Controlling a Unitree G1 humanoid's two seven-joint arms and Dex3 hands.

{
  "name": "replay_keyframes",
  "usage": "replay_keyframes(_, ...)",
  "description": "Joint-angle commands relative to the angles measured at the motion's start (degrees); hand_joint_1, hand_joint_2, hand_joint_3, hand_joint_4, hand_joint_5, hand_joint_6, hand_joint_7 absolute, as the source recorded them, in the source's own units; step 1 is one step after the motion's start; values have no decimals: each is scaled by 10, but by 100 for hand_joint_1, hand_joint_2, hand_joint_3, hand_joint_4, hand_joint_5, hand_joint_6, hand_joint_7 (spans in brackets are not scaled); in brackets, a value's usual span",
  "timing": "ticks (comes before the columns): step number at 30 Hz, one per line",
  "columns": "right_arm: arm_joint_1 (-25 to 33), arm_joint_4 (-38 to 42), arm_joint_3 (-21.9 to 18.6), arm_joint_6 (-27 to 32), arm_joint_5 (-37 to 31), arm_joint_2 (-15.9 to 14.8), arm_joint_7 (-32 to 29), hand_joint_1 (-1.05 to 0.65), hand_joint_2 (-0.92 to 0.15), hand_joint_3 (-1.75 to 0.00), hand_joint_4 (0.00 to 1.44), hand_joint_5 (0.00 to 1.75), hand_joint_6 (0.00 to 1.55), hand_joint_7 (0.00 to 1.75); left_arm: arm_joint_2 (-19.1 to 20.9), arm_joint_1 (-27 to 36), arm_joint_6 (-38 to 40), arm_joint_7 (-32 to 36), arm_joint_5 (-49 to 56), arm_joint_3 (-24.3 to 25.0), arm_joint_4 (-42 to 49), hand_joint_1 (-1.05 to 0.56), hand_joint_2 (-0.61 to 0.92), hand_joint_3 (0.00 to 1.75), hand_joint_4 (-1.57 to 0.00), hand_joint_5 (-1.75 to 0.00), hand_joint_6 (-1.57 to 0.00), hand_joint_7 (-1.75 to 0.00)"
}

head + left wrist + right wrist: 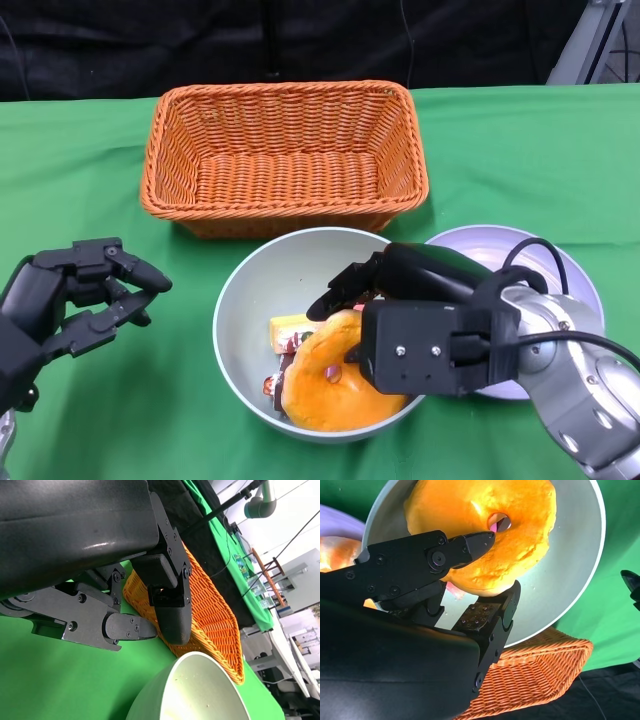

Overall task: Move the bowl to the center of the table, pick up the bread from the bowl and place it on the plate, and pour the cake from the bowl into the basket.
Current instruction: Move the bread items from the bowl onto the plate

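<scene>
The pale green bowl [238,292] stands in front of the basket [285,150], near the table's middle. In it lies an orange ring-shaped bread [330,385], leaning on the near rim, with a yellow and red wrapped cake [290,330] partly hidden beside it. My right hand [400,290] reaches into the bowl. In the right wrist view one finger lies over the bread [520,535] near its hole while the thumb presses its edge, so the hand [445,580] grips it. A lavender plate [480,245] sits right of the bowl, partly under my right forearm. My left hand [80,295] hovers left of the bowl, fingers close together, holding nothing.
The orange wicker basket [210,615] is empty and almost touches the bowl's far rim [190,690]. Green cloth covers the table, with bare cloth left of the bowl and around the left hand [125,595]. Black drapes hang behind the table.
</scene>
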Motion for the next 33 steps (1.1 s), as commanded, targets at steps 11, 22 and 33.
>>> replay_keyframes(11, -8, -22, -63, 40, 45, 19, -10, -24, -91, 0, 99, 55, 104, 3, 18, 6, -11, 7, 6, 1, -5, -9, 90, 29, -86, -115, -93, -80)
replay_keyframes(22, 3, -81, -124, 107, 106, 13, 0, -19, -90, 0, 122, 14, 105, 1, 20, 4, -10, 10, 7, 0, -2, -10, 90, 29, -84, -117, -93, -80)
replay_keyframes(33, 28, -124, -224, 132, 179, -11, -13, -18, -92, -1, 125, 13, 105, 1, 22, 2, -11, 6, 5, 1, 2, -9, 91, 28, -84, -120, -93, -79)
